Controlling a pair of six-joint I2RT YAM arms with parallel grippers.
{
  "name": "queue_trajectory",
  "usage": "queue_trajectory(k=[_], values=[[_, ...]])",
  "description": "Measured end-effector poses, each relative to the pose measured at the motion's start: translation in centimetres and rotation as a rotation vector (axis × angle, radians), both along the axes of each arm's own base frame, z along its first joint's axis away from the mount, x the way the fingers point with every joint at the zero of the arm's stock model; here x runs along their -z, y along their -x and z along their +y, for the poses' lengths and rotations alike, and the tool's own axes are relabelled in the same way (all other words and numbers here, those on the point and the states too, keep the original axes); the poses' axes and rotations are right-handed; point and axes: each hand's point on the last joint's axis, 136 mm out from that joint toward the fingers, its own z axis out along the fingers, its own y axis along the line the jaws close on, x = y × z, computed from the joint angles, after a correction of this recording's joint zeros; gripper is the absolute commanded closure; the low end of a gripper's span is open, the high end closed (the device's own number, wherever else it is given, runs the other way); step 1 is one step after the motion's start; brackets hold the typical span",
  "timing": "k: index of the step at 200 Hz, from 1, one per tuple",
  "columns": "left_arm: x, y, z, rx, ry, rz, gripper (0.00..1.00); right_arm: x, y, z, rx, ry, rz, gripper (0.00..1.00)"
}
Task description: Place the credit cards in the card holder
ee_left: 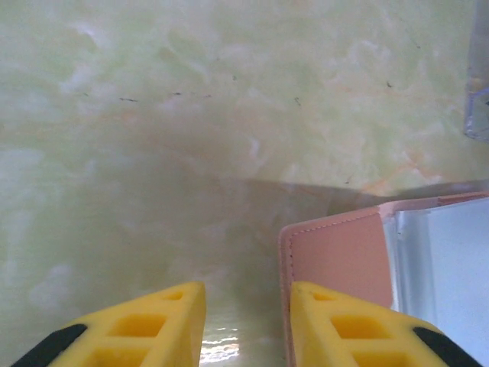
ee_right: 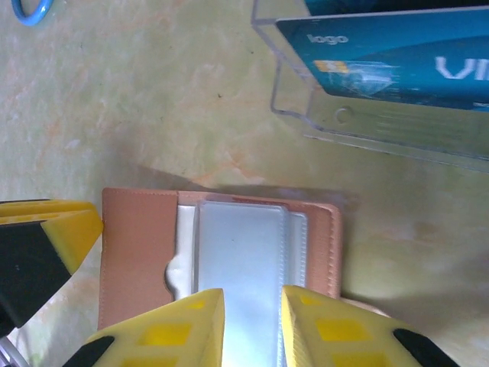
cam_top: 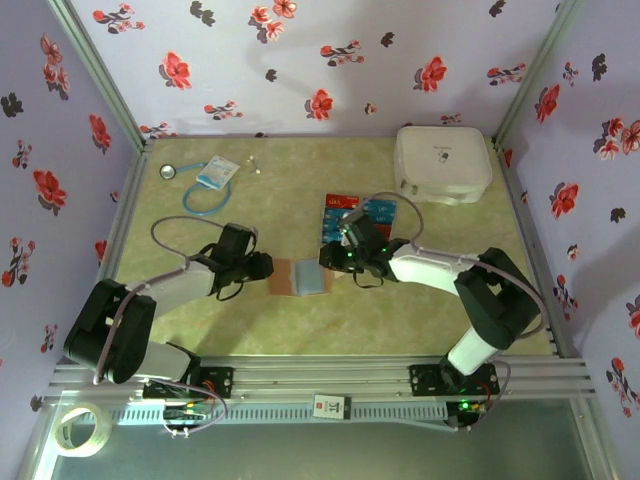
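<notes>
The green-yellow marbled surface (cam_top: pixel 300 340) is walled in by floral paper. Nearest, at mid-surface, the card holder (cam_top: pixel 300 277) lies opened flat with its long axis running left-right, tan flap to the left and clear pockets to the right. The left end effector (ee_left: pixel 248 329) sits at the flap's edge, jaws apart with bare surface between them. The right end effector (ee_right: pixel 252 329) straddles a clear pocket, jaws narrowly parted; whether it pinches the plastic cannot be told. Just beyond, the credit cards (cam_top: pixel 358 215), red and teal, lie in a clear tray (ee_right: pixel 367 130). At the far right stands 1 white case (cam_top: pixel 443 163).
</notes>
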Motion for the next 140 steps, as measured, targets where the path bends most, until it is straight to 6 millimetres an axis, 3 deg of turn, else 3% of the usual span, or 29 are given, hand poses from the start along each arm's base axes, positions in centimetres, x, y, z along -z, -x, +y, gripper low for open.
queue_trajectory(k=[62,81,116,140], values=[[-0.3,0.0,0.6,0.016,-0.082,0.028,0.62,1.6,0.0,0.9,-0.031,0.026,0.031,0.76],[-2.3,-0.5,0.2,0.019,-0.061,-0.005,0.6,1.7,0.0,1.1,-0.04,0.028,0.034,0.76],[-7.9,-1.3,-2.4,0.039,0.064,-0.121,0.59,1.2,-0.4,1.6,-0.048,0.017,0.024,0.77],[-9.3,-1.0,-4.8,0.062,0.159,-0.133,0.59,1.5,-0.5,1.7,-0.051,0.023,0.029,0.77]])
